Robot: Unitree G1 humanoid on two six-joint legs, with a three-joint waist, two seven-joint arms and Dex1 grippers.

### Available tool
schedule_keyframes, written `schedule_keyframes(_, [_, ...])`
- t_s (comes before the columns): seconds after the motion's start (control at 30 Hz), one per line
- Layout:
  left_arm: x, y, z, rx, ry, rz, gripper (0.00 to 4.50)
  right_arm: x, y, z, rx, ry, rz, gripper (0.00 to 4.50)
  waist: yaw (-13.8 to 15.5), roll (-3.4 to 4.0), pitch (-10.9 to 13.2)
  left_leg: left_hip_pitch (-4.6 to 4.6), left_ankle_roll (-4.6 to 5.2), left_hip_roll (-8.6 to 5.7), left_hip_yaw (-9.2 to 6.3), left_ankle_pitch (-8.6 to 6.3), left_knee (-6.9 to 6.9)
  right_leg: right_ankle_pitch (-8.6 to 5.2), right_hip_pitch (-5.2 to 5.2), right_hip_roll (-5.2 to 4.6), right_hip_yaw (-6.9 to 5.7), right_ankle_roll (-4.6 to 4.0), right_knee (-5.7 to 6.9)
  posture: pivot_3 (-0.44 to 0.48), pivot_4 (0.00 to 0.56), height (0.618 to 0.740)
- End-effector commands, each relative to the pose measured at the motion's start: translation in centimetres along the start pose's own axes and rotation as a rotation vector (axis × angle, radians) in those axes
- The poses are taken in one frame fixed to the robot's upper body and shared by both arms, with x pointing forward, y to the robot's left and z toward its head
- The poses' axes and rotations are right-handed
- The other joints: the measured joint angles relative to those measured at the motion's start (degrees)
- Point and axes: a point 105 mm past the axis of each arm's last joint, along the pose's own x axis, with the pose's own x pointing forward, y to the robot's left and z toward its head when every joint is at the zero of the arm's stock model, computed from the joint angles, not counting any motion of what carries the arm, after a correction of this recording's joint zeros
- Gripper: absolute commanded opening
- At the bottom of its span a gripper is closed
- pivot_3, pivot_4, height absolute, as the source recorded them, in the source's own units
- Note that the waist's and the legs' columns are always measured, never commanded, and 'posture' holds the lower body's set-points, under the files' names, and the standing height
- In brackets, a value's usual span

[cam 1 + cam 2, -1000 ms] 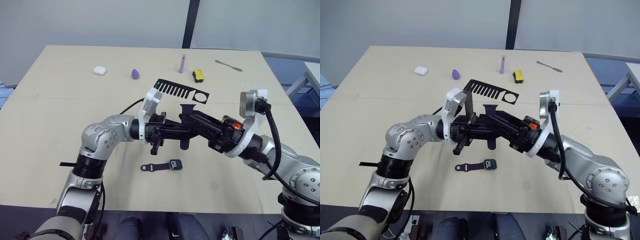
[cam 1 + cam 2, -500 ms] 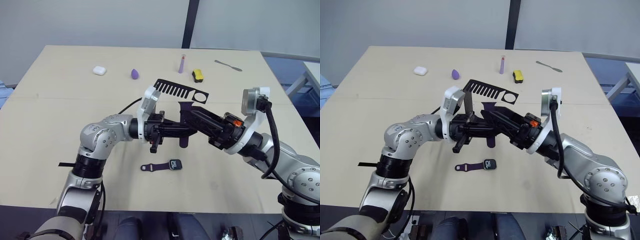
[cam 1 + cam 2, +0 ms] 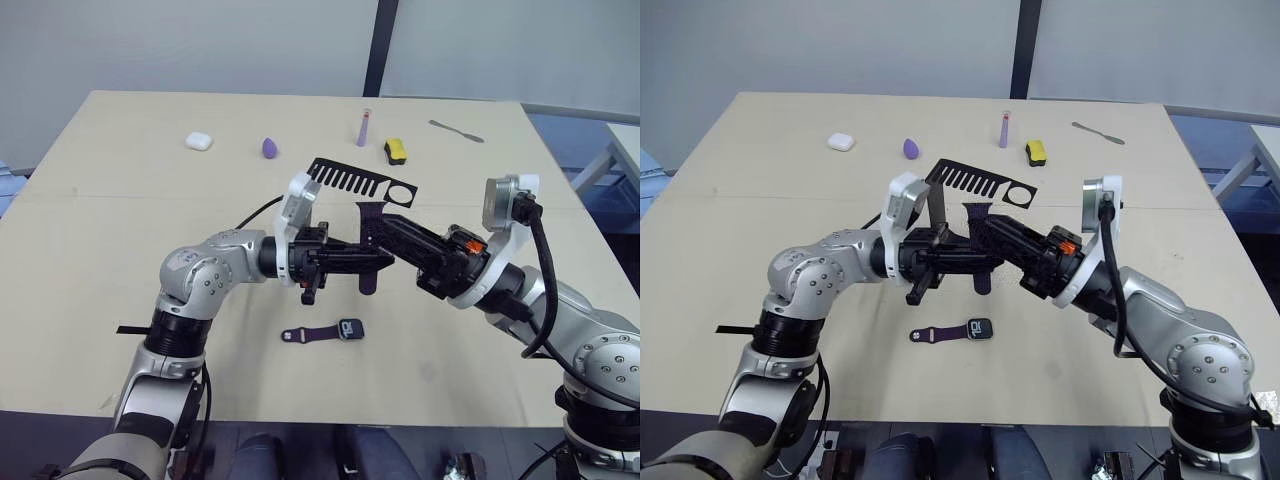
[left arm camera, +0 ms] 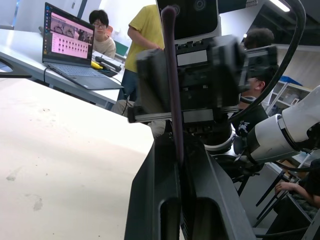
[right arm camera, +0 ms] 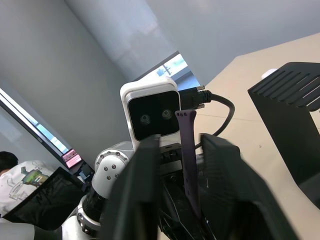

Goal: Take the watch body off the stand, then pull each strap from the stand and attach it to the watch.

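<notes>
Black fingers of the left tool [image 3: 385, 260] are clamping a dark purple strap [image 3: 371, 247] upright above the worktop [image 3: 100, 220], while the right tool [image 3: 392, 226] is meeting it with fingers parted around the strap. Just beyond is standing the stand [image 3: 362, 182]. Nearer is lying the watch body [image 3: 351, 328], joined to the other strap [image 3: 312, 334].
</notes>
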Motion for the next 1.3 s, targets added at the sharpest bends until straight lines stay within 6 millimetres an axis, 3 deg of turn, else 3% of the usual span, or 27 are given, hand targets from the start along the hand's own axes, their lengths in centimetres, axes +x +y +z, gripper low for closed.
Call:
schedule_keyframes(0.03, [0.25, -0.82, 0.77, 0.033, -0.021, -0.034, 0.00, 0.07, 0.63, 0.46, -0.003, -0.033, 0.036, 1.29, 0.0, 0.00, 0.0, 0.00, 0.00, 0.00, 0.00, 0.00, 0.00, 0.00, 0.00, 0.00, 0.00, 0.00, 0.00, 0.000, 0.150, 0.740])
schedule_keyframes(1.3, [0.66, -0.76, 0.95, 0.041, -0.034, -0.036, 0.00, 0.21, 0.31, 1.10, 0.010, -0.054, 0.026, 1.29, 0.0, 0.00, 0.0, -0.01, 0.00, 0.00, -0.01, 0.00, 0.00, 0.00, 0.00, 0.00, 0.00, 0.00, -0.01, 0.000, 0.150, 0.740])
